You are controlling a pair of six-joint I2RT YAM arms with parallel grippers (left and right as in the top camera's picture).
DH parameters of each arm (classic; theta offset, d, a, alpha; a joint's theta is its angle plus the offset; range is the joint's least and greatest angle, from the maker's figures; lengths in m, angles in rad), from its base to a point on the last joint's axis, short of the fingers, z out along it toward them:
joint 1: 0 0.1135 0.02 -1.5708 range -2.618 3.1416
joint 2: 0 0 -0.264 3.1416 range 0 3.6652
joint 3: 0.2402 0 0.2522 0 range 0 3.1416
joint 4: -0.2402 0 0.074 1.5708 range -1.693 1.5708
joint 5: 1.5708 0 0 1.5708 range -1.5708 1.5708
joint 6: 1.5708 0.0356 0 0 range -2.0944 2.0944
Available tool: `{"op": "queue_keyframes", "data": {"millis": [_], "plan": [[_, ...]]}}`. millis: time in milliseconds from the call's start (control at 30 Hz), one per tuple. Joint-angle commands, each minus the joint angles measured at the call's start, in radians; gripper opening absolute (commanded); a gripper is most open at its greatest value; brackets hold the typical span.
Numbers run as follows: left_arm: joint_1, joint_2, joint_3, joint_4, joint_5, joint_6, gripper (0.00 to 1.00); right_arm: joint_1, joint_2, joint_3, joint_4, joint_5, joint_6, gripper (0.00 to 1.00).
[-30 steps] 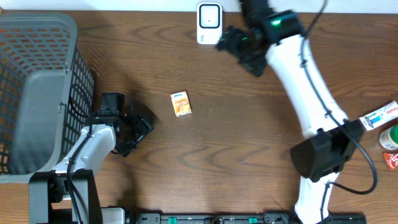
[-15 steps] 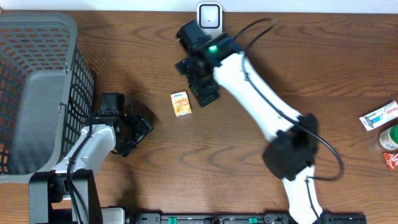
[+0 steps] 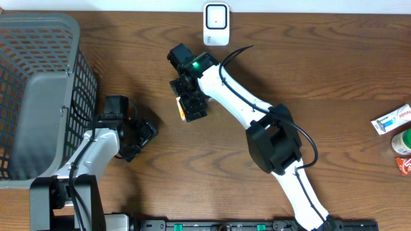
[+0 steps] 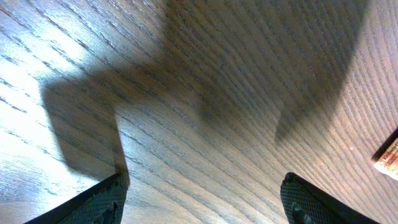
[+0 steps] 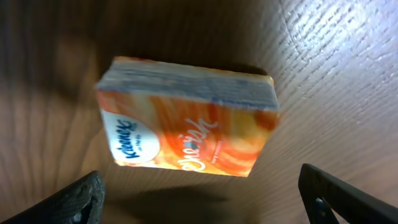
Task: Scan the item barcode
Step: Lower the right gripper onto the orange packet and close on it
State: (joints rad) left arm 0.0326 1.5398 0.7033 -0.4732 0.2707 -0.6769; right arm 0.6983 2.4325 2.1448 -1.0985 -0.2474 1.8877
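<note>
The item is a small orange Kleenex tissue pack (image 5: 186, 124) lying flat on the wooden table. In the overhead view only a sliver of the pack (image 3: 182, 113) shows beside my right gripper (image 3: 194, 106), which hovers directly above it. My right gripper (image 5: 208, 200) is open, its fingers standing wide on either side just short of the pack and not touching it. The white barcode scanner (image 3: 216, 24) stands at the table's far edge. My left gripper (image 3: 148, 133) rests open over bare wood to the pack's left; the pack's corner (image 4: 388, 158) shows at the right edge of the left wrist view.
A grey mesh basket (image 3: 38, 83) fills the far left of the table. A white and blue box (image 3: 392, 120), a green-topped item (image 3: 403, 140) and a red packet (image 3: 403, 165) lie at the right edge.
My right arm has swung from near the scanner leftward and toward me, and now sits over the tissue pack. The left arm has not moved.
</note>
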Motion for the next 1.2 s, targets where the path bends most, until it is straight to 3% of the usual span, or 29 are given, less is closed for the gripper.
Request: {"op": "queue_keyframes", "data": {"millis": [0,467,867,1167], "plan": [[0.024,0.118,-0.126,-0.042,-0.182,0.014,0.82,0.005,0.025,0.002,-0.002,0.018,0.056,0.95],[0.024,0.118,-0.126,-0.042,-0.182,0.014,0.83,-0.014,0.075,0.002,-0.007,0.055,0.09,0.96],[0.024,0.118,-0.126,-0.042,-0.182,0.014,0.82,-0.019,0.067,0.002,0.025,-0.028,-0.012,0.91],[0.024,0.118,-0.126,-0.042,-0.182,0.014,0.82,-0.037,0.054,0.002,0.062,-0.016,-0.057,0.96]]}}
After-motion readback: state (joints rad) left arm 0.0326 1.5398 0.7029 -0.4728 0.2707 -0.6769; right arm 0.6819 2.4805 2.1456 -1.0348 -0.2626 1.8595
